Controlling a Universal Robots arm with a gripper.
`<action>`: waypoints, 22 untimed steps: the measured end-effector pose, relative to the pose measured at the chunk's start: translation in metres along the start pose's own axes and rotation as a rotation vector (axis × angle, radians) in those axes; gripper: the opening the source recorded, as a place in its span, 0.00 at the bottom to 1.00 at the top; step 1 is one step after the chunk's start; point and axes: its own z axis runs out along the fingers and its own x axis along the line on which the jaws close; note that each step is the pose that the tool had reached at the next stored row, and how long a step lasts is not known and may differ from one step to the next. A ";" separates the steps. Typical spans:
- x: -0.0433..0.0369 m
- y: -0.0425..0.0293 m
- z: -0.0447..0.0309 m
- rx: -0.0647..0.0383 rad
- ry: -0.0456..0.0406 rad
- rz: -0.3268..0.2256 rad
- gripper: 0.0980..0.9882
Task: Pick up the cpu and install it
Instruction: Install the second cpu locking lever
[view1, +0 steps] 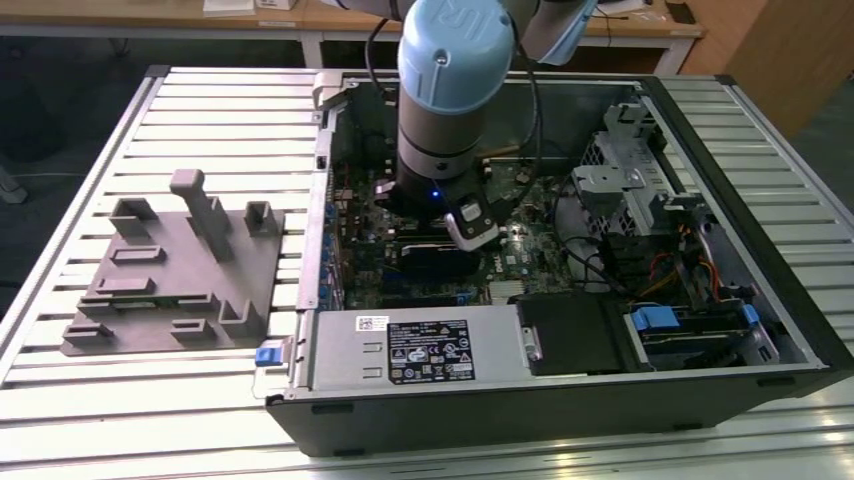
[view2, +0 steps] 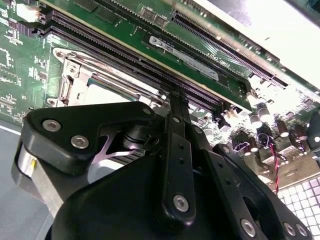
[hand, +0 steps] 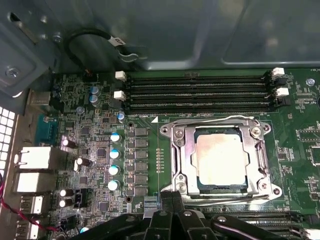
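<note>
While the arm is reaching down into the open computer case (view1: 747, 330) on the slatted table (view1: 80, 400), the cpu (hand: 220, 157) is lying flat in its socket frame (hand: 182, 157) on the green motherboard (hand: 145, 125), beside the memory slots (hand: 195, 90). Just clear of that frame, the gripper (hand: 171, 197) is hovering with its black fingers (view2: 176, 150) pressed together, holding nothing. Well apart, a grey plastic fixture (view1: 180, 285) is sitting on the table at the exterior view's left.
</note>
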 end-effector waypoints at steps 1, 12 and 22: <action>0.0003 0.0001 0.0002 0.000 0.0001 0.000 0.01; 0.0046 0.0017 0.0044 -0.007 0.0003 0.000 0.01; 0.0058 0.0053 -0.0053 -0.015 0.0006 0.000 0.01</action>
